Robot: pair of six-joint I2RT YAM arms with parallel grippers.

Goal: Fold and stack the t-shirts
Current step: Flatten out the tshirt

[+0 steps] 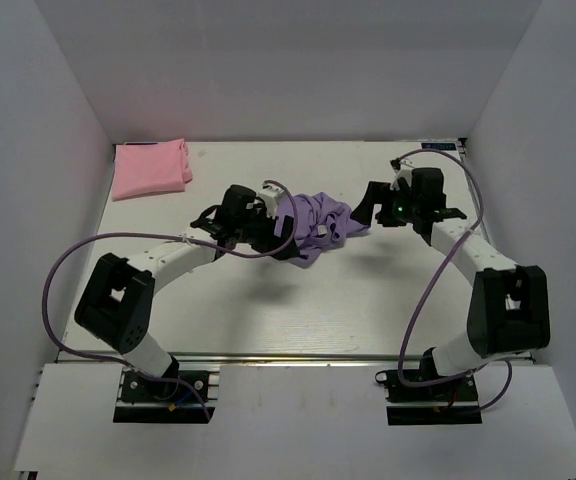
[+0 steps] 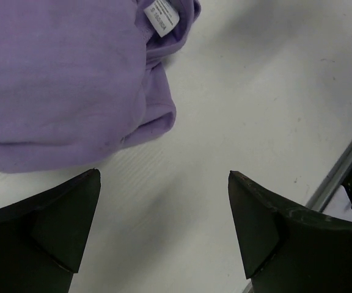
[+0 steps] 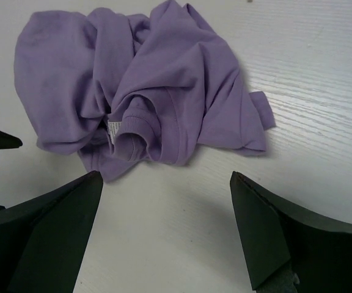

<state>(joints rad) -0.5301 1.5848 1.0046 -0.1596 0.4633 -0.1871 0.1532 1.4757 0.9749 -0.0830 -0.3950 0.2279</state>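
White table: purple shirt crumpled mid-table, pink shirt folded at far-left corner. Spread wide, gripping nothing: left jaws, right jaws.

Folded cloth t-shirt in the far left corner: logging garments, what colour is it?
The folded cloth t-shirt is plain pink; top external view.

**One high, two close**

The top camera looks down from high at 6 o'clock over the whole table. The wrist cameras sit close behind the left claw and right claw. All three views share the lavender t-shirt.
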